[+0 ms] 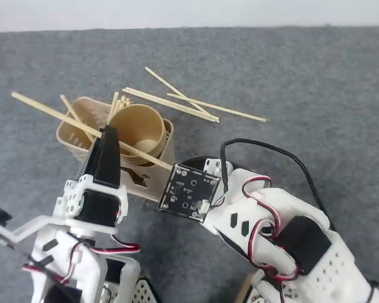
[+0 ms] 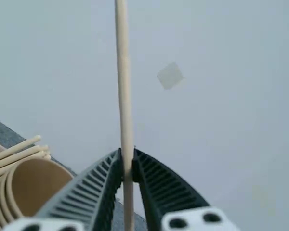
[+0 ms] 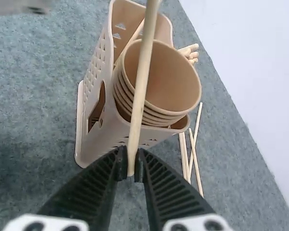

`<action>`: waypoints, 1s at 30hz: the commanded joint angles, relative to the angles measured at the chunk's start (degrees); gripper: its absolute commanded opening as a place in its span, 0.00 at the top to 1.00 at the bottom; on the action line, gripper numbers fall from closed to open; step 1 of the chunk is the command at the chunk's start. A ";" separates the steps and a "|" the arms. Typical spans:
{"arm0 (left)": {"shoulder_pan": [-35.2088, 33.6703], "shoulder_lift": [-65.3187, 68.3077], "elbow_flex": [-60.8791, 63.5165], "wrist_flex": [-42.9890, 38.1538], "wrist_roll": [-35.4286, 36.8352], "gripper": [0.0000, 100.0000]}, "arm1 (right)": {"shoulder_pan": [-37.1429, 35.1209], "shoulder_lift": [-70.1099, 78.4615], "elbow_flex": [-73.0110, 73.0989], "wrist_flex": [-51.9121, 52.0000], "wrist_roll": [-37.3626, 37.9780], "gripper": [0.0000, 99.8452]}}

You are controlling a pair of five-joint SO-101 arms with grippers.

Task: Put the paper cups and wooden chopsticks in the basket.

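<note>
Paper cups (image 1: 139,126) sit nested as one stack inside the basket (image 1: 72,136), standing at the end nearer the right arm. We see no cup outside it, so we log the cup half of the task as done.

A few stored chopsticks (image 1: 117,101) stand in the basket just behind the stack, ends poking above the rim.

Left claw (image 2: 127,161) is closed tight on a chopstick (image 2: 124,72), which runs on past the fingertips. In the high view this stick slants out over the basket's far corner.

Right claw (image 3: 127,161) is likewise closed on the end of the same chopstick (image 3: 139,86), whose shaft lies across the mouth of the top cup.

From above the two held lengths fall nearly in one line. We read them as one stick, though that view does not settle it.

Loose chopsticks (image 1: 177,104), several of them, lie crossed on the grey counter (image 1: 303,76) beyond the basket, near it but not touching.

Progress, our judgement: past halfway. Left to do:
- lower the held stick into the basket; it is not inside yet
- fetch the loose ones from the counter

Risk noted: a stick resting on the cup rim could slide off outside the basket when let go.
</note>
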 commanded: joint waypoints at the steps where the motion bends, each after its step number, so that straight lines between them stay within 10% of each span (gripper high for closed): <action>1: 0.18 -0.70 -0.04 -1.41 0.44 0.97 | -0.31 -0.57 -0.44 -1.01 0.70 0.99; 25: 0.09 -0.70 -6.99 -6.15 -1.93 0.99 | -0.31 -0.84 -0.09 -0.92 0.44 0.99; 30: -2.81 -0.70 -9.89 -6.33 -1.93 0.99 | -0.22 -0.92 0.53 -0.40 0.35 0.82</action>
